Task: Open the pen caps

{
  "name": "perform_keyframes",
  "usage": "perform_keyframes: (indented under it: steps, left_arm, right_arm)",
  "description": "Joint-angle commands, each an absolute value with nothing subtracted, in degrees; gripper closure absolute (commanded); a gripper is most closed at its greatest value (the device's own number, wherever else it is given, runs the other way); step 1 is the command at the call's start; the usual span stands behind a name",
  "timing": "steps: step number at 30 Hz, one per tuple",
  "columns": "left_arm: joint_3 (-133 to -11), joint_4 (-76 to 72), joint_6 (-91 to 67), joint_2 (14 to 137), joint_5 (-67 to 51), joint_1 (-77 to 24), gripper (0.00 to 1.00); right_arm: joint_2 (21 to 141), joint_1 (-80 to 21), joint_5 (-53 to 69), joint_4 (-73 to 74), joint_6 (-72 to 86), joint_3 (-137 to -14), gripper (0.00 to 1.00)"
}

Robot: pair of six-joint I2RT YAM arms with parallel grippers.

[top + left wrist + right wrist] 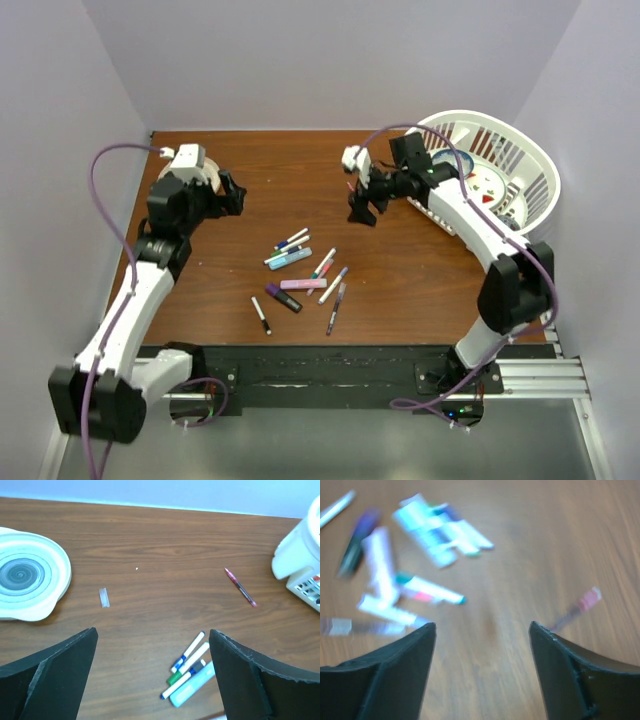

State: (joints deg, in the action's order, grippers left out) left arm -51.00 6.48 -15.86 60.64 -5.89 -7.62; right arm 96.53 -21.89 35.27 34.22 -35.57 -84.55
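Left tool (228, 195) and right tool (362, 205) both spread, empty. Pens (300, 275) heaped mid surface (220, 260), pen caps (174, 678) apparently on. Best: isolate one pen, pinch barrel and cap separately, pull straight apart.

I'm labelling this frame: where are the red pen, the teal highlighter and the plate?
red pen (240, 587), left wrist view, mid-barrel.
teal highlighter (194, 686), left wrist view, middle of body.
plate (63, 575), left wrist view, right rim.
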Motion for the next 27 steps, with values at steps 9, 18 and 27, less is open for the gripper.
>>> perform_keyframes:
  steps: [9, 18, 27]
  left_arm:
    - [-38.85, 7.03, -13.71, 45.53, -4.66, -7.47, 0.00]
    - [-38.94, 8.00, -14.15, 43.42, -3.25, -7.47, 0.02]
    - [-41.04, 11.60, -16.96, 42.63, 9.83, -7.47, 0.02]
  right_arm:
    - [96.32, -40.06, 40.17, 57.05, -80.87, -79.98, 0.21]
    - [107.83, -54.75, 17.61, 42.29, -51.17, -88.14, 0.36]
    - [112.85, -56.16, 11.25, 37.09, -41.58, -88.42, 0.34]
